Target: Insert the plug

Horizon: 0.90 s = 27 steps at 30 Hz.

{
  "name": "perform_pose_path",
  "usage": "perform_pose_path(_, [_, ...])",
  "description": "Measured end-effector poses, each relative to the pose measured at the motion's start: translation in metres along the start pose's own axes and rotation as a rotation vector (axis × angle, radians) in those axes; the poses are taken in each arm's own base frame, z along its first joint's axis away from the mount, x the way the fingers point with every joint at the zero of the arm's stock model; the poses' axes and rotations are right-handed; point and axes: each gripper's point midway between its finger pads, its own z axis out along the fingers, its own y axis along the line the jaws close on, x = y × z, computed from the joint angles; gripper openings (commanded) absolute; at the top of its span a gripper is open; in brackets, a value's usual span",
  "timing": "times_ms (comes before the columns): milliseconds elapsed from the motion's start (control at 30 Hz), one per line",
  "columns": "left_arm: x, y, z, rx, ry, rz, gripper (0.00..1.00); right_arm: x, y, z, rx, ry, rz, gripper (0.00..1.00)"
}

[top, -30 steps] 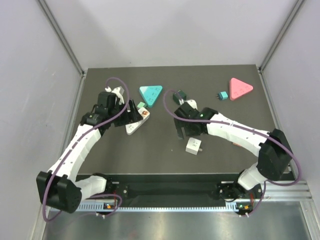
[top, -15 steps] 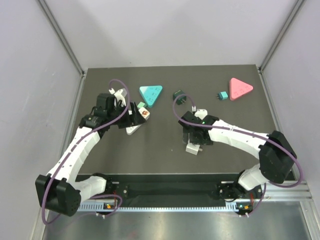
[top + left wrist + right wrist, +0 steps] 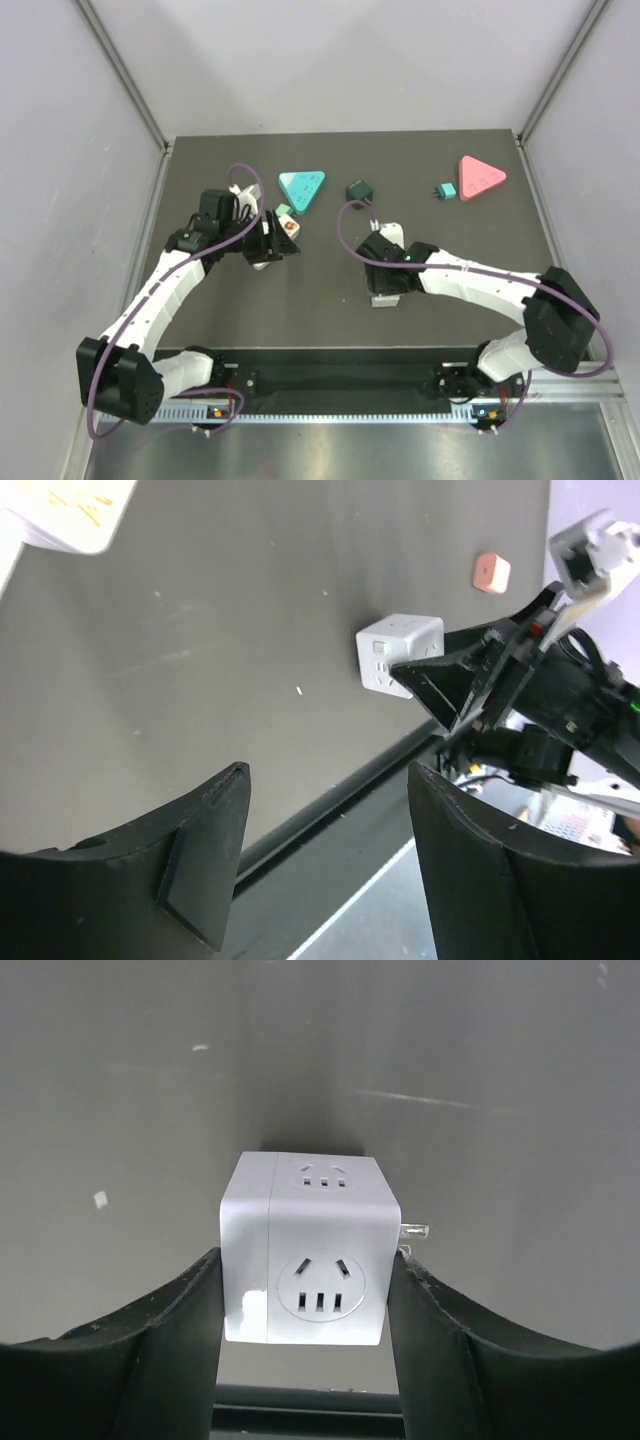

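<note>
I see the right gripper (image 3: 305, 1262) with its fingers clamped on both sides of the white plug cube (image 3: 308, 1245), at lower centre of the table (image 3: 300, 310). The left gripper (image 3: 328, 775) has its fingers apart.

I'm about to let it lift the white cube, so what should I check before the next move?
1. Socket cube sits between the fingers of the right tool, both sides touched: ok.
2. Grip firm enough to lift: cannot tell.
3. Cube's socket faces unobstructed: ok.
4. Left tool holds a plug: not ok, open and empty.
5. Dark green plug lies free on the table: ok.
</note>
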Motion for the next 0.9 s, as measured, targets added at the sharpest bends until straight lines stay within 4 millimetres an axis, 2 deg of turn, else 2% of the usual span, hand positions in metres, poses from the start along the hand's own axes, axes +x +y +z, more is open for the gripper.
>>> perform_pose_path(100, [0.006,-0.004,0.004,0.033,0.028,-0.034,0.72,-0.006,0.011,-0.013,-0.066,-0.054,-0.055,0.13])
perform_pose_path(233, [0.014,-0.009,0.009,0.066,0.050,-0.072,0.79,-0.022,0.035,-0.034,-0.208,-0.171,-0.079,0.00])
perform_pose_path(400, [0.026,-0.014,0.019,0.087,0.071,-0.106,0.85,-0.027,0.068,-0.046,-0.333,-0.264,-0.113,0.00])
perform_pose_path(633, [0.029,-0.028,0.026,0.109,0.065,-0.097,0.79,-0.024,0.115,-0.074,-0.466,-0.381,-0.195,0.00])
perform_pose_path(733, [0.032,-0.027,0.030,0.113,0.066,-0.110,0.75,-0.026,0.125,-0.084,-0.486,-0.427,-0.216,0.00])
perform_pose_path(900, [0.044,-0.020,0.036,0.095,0.089,-0.160,0.75,-0.041,0.133,-0.098,-0.492,-0.500,-0.200,0.00])
